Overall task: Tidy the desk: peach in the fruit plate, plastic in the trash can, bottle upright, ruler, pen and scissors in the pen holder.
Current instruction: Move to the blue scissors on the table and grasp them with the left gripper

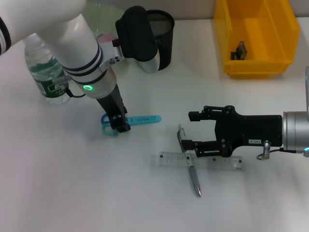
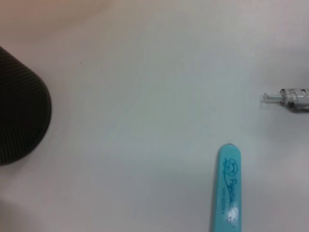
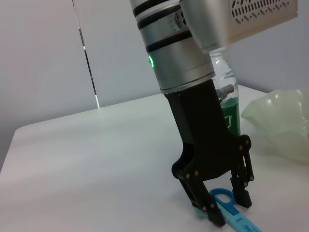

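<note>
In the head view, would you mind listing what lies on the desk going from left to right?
Water bottle → blue scissors under the left gripper → pen lying across the clear ruler, at the right gripper → yellow bin.

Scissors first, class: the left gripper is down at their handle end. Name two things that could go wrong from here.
1. The left gripper straddles only the handle loops of the scissors, so the long sheathed blade may droop or swing when lifted.
2. The pen lies across the ruler right under the open right gripper; a grasp could catch both or knock one away.
</note>
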{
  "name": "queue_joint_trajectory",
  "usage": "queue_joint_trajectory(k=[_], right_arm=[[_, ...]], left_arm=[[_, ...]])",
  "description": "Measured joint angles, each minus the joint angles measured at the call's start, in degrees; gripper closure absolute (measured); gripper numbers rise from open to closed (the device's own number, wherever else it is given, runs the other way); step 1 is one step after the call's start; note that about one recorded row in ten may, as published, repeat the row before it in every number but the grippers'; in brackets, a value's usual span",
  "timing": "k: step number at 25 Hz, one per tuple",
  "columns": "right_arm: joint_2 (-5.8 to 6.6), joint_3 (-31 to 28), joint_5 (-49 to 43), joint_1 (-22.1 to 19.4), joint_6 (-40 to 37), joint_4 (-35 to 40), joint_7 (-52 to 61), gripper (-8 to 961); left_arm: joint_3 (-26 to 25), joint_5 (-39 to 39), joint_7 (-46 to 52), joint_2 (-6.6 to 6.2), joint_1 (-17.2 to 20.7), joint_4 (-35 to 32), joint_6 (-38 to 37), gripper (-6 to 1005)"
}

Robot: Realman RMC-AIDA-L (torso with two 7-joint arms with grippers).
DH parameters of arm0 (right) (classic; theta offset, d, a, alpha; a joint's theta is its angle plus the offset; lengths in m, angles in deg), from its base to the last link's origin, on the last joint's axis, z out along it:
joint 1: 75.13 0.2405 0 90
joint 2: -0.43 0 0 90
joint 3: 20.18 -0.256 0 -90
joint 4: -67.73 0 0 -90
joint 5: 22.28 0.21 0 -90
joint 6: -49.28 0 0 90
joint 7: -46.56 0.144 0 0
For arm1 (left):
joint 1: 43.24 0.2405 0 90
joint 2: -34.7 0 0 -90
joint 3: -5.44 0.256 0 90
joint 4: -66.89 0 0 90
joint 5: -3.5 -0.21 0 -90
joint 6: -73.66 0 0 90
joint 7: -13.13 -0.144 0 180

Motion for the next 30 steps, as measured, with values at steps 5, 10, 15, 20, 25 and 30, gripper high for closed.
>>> queue_joint_trajectory(k=[5,10,15,20,25,30], right_arm=[[0.00,0.0,0.1,0.0,0.0,0.0,0.1,175],[0.00,0.0,0.3,0.0,0.0,-0.2,0.3,175],[0.00,0.0,0.3,0.0,0.0,-0.2,0.4,176],[0.00,0.0,0.4,0.0,0.0,-0.2,0.7,176],[0.00,-0.2,0.4,0.0,0.0,-0.2,0.8,176],[0.00,-0.3,0.4,0.0,0.0,-0.2,0.8,176]], left_arm=[[0.6,0.0,0.0,0.00,0.0,0.4,0.7,523],[1.5,0.1,0.0,0.00,-0.4,1.3,1.5,593],[2.3,0.1,0.0,0.00,-0.4,1.3,1.9,643],[2.9,0.0,0.0,0.00,-0.4,1.4,2.1,659],[2.9,-0.1,0.0,0.00,-0.7,1.4,2.0,715],[3.0,-0.1,0.0,-0.01,-0.7,1.0,1.5,737]])
